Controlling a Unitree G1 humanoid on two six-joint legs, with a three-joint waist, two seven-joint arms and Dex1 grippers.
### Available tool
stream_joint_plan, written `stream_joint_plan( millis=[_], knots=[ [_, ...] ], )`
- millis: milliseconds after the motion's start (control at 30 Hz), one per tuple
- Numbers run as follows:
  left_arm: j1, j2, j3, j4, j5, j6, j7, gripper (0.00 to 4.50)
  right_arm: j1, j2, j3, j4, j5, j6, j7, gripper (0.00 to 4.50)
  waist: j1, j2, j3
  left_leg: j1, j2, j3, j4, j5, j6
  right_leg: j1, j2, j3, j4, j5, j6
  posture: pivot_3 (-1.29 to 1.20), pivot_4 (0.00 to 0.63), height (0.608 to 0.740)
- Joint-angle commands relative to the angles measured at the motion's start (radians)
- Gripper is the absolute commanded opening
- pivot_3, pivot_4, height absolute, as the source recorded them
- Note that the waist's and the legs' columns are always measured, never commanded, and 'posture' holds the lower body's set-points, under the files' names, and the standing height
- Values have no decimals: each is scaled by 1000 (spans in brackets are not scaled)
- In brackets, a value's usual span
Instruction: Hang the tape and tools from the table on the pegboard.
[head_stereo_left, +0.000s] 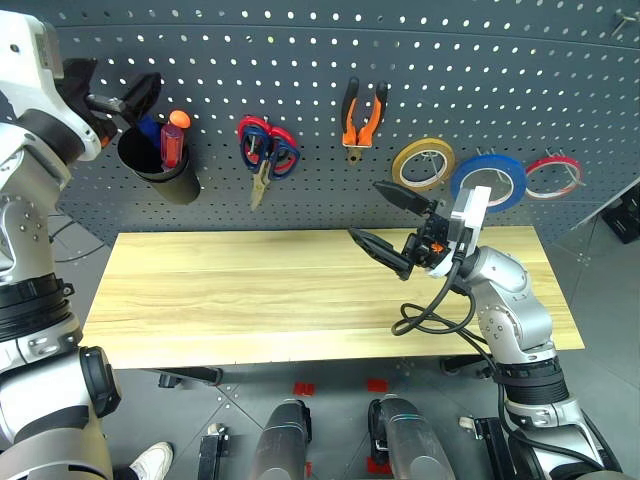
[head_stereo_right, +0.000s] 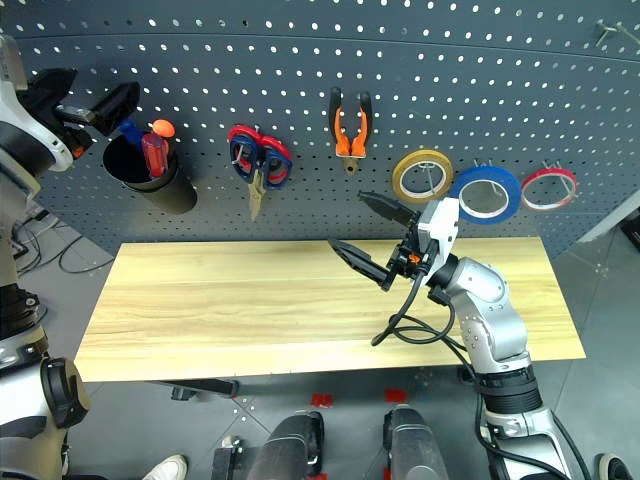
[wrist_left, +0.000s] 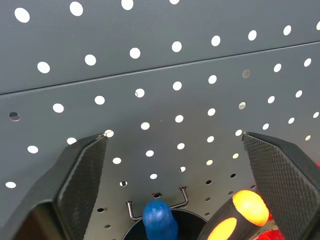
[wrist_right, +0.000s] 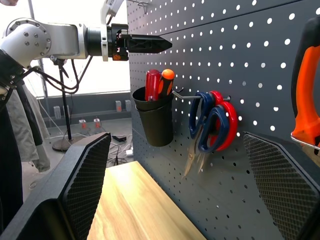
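Note:
The dark grey pegboard (head_stereo_left: 300, 60) carries the tools. Orange-handled pliers (head_stereo_left: 362, 118) hang on a hook. Blue-handled scissors (head_stereo_left: 283, 155) share a hook with a red-handled pair. The blue tape (head_stereo_left: 488, 180) hangs between a yellow roll and a red roll. A screwdriver (head_stereo_left: 173, 135) with an orange tip stands in the black cup (head_stereo_left: 165, 175) beside a blue handle (wrist_left: 160, 220). My left gripper (head_stereo_left: 115, 100) hovers open just above the cup with nothing between its fingers. Over the table (head_stereo_left: 220, 290), my right gripper (head_stereo_left: 365, 210) is open and empty, pointing left along the board.
The yellow roll (head_stereo_left: 422, 163) and the thin red roll (head_stereo_left: 553, 175) flank the blue tape. The red-handled scissors (head_stereo_left: 255, 138) hang left of the pliers. A black cable (head_stereo_left: 430, 315) loops down from my right forearm above the tabletop.

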Motion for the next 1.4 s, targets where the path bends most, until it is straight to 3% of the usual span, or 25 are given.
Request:
stream_joint_plan(
  millis=[33, 467, 767, 1133, 1400],
  knots=[
    [-14, 25, 31, -54, -11, 0, 7, 4486, -6, -8, -7, -16, -1, -17, 6, 4500, 0, 0, 0, 0, 0, 0, 0, 0, 0, 0, 0, 0, 0, 0, 0, -76, 219, 740],
    [-11, 4, 70, -257, -120, 182, 77, 4486, 9, -29, -11, -35, 13, -14, 24, 4500, 1, 0, 0, 0, 0, 0, 0, 0, 0, 0, 0, 0, 0, 0, 0, -57, 217, 740],
    [-54, -140, 75, -475, -279, 397, 249, 4486, 54, -67, -25, -87, 42, 5, 40, 4500, 20, -1, 0, 0, 0, 0, 2, 0, 0, 1, 0, 1, 0, 0, 0, -39, 197, 740],
    [193, -349, 144, -672, -337, 464, 444, 4486, 136, -90, -50, -164, 25, 22, -27, 4500, 19, 1, -13, 1, 0, 0, 1, 0, 0, 1, -1, 3, 0, 0, 0, -53, 185, 740],
    [417, -447, 197, -702, -273, 392, 538, 4486, 206, -106, -41, -185, -106, 32, -174, 4500, 20, 3, -35, 1, 0, 1, 1, 0, 0, 1, -1, 4, -1, 0, 0, -58, 182, 740]
  ],
)
